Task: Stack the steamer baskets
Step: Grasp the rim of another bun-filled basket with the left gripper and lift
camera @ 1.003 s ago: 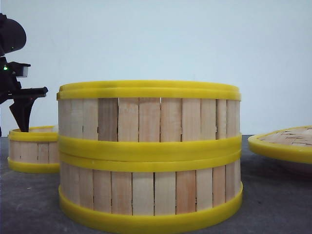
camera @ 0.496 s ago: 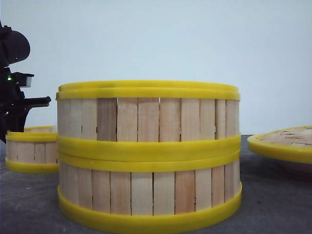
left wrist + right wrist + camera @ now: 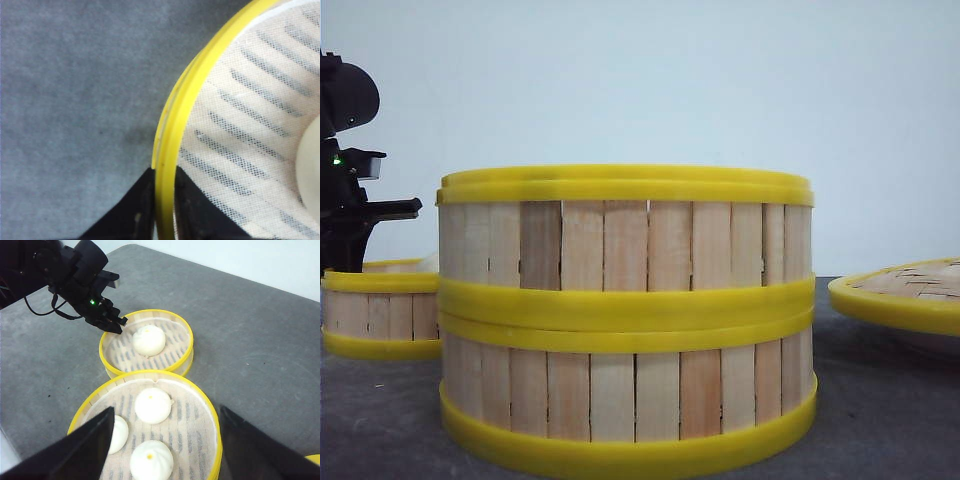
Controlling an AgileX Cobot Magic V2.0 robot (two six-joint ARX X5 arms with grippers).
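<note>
1. a grey table (image 3: 260, 335) runs back to a pale wall.
2. the left gripper (image 3: 163, 200) pinches the rim of the single basket (image 3: 146, 342), one finger outside the wall and one inside, closed on it.
3. the right gripper (image 3: 165, 440) hangs above the stack (image 3: 625, 320) with its jaws spread wide, holding nothing.
4. the single basket sits on the table past the stack, toward the far left, with one bun (image 3: 148, 339) in it; the stack is two baskets, nearer the front edge.
5. judged step: lift the single basket onto the stack. keep it level so the bun stays put, raise it clear of the top rim, centre it, then lower.
6. the front view shows two tiers and a lid (image 3: 900, 295) at the right; the right wrist view shows the buns inside; the left wrist view shows the pinch.
</note>
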